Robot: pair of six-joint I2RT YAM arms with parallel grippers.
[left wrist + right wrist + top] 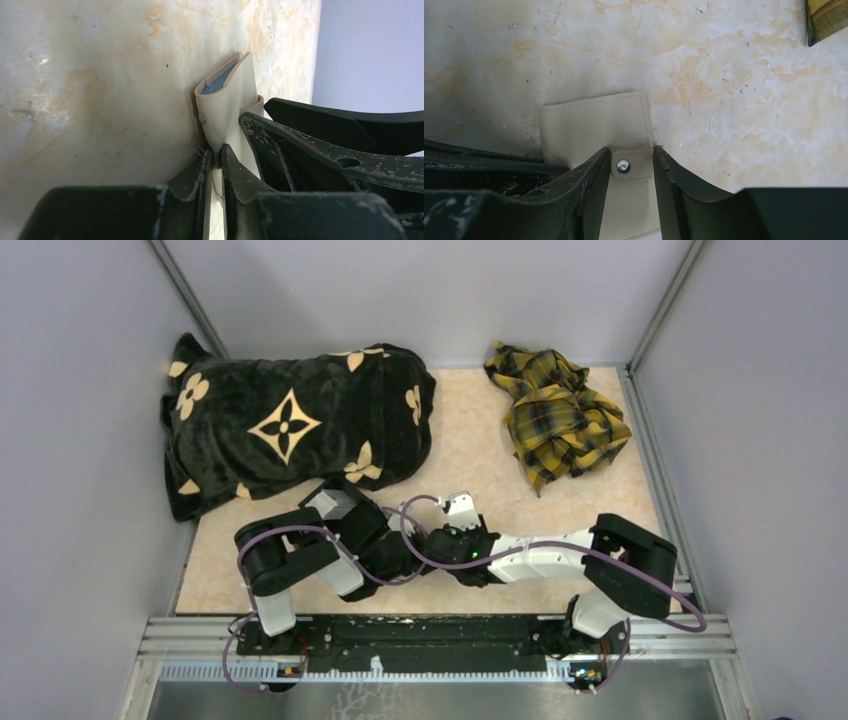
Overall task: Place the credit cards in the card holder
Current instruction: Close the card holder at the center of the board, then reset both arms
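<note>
The tan-beige card holder stands on edge on the marbled table, folded shut, with a blue credit card showing in its open end. My left gripper is shut on the holder's lower edge. In the right wrist view the holder faces me, and my right gripper is narrowly open, one finger on each side of the closing tab with its metal snap. In the top view both grippers, left and right, meet at the table's middle front and hide the holder.
A black blanket with tan flower patterns lies at the back left. A yellow plaid cloth lies at the back right, its corner in the right wrist view. Grey walls enclose the table; a metal rail runs along the near edge.
</note>
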